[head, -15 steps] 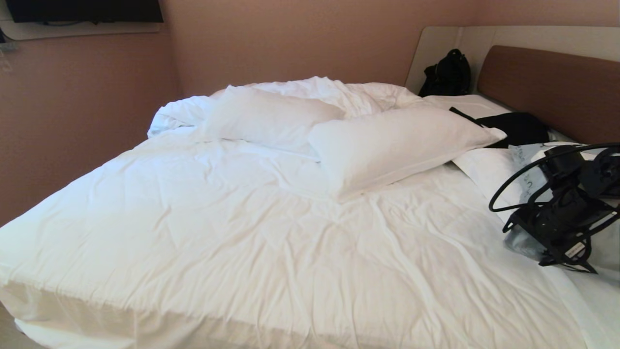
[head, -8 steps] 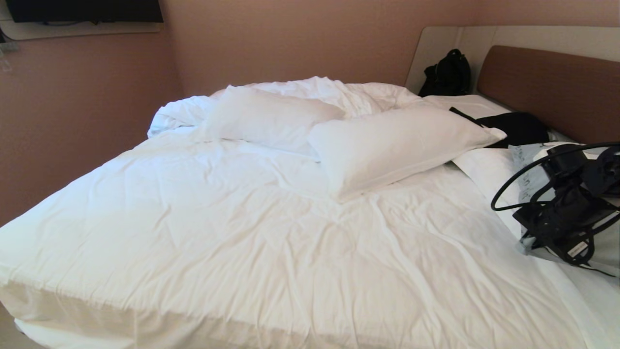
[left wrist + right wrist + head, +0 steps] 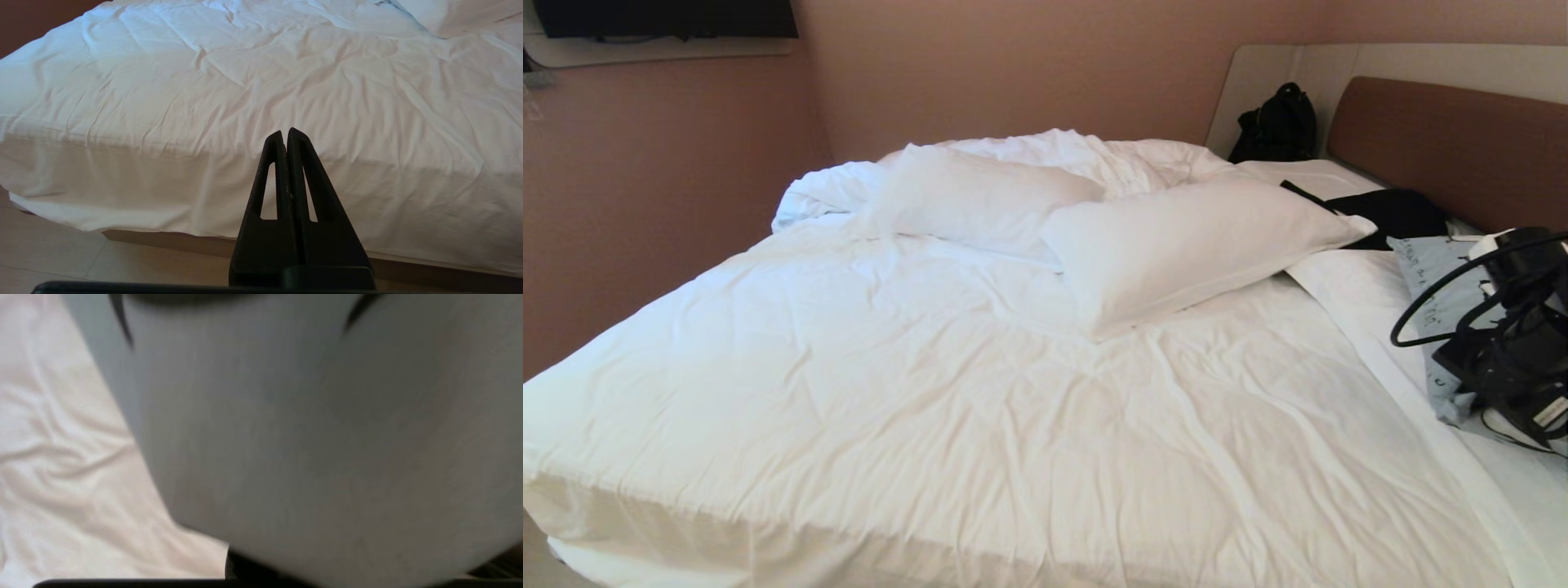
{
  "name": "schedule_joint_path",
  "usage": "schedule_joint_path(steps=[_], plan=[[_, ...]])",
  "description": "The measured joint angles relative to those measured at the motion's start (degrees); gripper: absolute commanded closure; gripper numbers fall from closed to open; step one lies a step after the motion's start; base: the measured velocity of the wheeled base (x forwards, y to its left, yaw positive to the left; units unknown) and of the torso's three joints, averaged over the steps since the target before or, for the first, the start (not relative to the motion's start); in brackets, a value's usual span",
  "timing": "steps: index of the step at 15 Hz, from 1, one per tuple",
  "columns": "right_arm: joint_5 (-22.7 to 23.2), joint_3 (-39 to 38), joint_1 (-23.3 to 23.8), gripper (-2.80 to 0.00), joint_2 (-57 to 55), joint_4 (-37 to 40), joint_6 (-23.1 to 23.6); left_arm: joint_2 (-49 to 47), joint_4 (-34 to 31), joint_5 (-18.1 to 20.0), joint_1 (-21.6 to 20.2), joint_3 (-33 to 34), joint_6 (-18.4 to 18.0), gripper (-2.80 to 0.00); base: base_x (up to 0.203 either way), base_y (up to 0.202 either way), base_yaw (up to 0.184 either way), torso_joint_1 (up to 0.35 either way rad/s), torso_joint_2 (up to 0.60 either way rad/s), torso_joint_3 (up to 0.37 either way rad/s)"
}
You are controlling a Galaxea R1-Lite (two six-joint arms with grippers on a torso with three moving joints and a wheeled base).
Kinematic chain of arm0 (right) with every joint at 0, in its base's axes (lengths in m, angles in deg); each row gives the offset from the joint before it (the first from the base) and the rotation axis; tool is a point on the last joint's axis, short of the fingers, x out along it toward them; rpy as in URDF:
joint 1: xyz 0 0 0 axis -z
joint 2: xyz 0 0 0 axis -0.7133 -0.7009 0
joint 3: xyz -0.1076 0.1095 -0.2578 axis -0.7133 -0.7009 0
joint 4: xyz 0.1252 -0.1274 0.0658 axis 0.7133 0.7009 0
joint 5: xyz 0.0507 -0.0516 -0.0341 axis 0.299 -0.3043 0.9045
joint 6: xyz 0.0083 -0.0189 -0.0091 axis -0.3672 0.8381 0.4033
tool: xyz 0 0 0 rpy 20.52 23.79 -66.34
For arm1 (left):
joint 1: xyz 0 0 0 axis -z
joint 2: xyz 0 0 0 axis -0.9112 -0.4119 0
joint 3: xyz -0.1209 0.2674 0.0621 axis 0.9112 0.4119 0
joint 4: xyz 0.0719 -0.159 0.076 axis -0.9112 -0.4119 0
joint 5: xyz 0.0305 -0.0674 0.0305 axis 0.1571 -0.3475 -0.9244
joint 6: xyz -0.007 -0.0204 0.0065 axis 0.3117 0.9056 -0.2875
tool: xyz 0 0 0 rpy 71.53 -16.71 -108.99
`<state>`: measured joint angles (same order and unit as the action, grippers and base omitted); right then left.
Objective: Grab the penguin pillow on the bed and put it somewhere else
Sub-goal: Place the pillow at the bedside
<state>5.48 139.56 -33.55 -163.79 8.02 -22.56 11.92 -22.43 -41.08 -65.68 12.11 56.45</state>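
A: The penguin pillow (image 3: 1441, 327) — where is it?
B: At the right edge of the head view, on the bed (image 3: 980, 408), its near corner under the right gripper (image 3: 1474, 392). In the right wrist view its grey cloth (image 3: 310, 449) fills most of the frame.
A: And the jaws?
B: The right gripper's are hidden by the pillow, but they read as pressed together, pinching the pillow's edge. The left gripper (image 3: 286, 136) shows at lower centre of its wrist view, fingers closed together on nothing, before the bed's near edge.
A: Farther back?
B: Two white pillows (image 3: 1176, 245) at centre, a black garment (image 3: 1396, 214) right of them, then a black bag (image 3: 1278, 126) in the upper right corner beside the headboard (image 3: 1445, 147).
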Motion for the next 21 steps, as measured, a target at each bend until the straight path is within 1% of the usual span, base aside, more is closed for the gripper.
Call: schedule_joint_path(steps=[2, 5, 9, 10, 12, 16, 18, 21], plan=[[-2.25, 0.00, 2.66, 0.00, 0.62, -0.30, 1.63, 0.00, -0.01, 0.02, 0.00, 0.00, -0.01, 0.00, 0.000, 0.000, 0.000, 0.000, 0.00, 0.000], [-4.83, 0.40, 8.19, 0.00, 1.40, -1.12, 4.41, 0.00, 0.01, 0.00, 0.00, 0.00, 0.01, 0.00, 0.000, 0.000, 0.000, 0.000, 0.00, 0.000], [-5.74, 2.26, 15.92, 0.00, 2.15, -4.71, 9.56, 0.00, -0.01, 0.03, 0.00, 0.00, -0.01, 0.00, 0.000, 0.000, 0.000, 0.000, 0.00, 0.000], [-5.77, 3.08, 17.01, 0.00, 2.48, -5.44, 10.71, 0.00, 0.01, 0.02, 0.00, 0.00, -0.01, 0.00, 0.000, 0.000, 0.000, 0.000, 0.00, 0.000], [-5.77, 4.78, 18.09, 0.00, 3.53, -6.07, 12.87, 0.00, -0.01, 0.00, 0.00, 0.00, -0.01, 0.00, 0.000, 0.000, 0.000, 0.000, 0.00, 0.000], [-6.25, 8.27, 18.32, 0.00, 6.03, -5.71, 15.94, 0.00, -0.01, 0.02, 0.00, 0.00, -0.04, 0.00, 0.000, 0.000, 0.000, 0.000, 0.00, 0.000], [-7.40, 8.96, 18.26, 0.00, 7.03, -5.71, 17.45, 0.00, 0.01, 0.01, 0.00, 0.00, -0.04, 0.00, 0.000, 0.000, 0.000, 0.000, 0.00, 0.000], [-9.49, 8.37, 18.29, 0.00, 7.77, -5.62, 21.17, 0.00, 0.01, 0.02, 0.00, 0.00, -0.03, 0.00, 0.000, 0.000, 0.000, 0.000, 0.00, 0.000]])
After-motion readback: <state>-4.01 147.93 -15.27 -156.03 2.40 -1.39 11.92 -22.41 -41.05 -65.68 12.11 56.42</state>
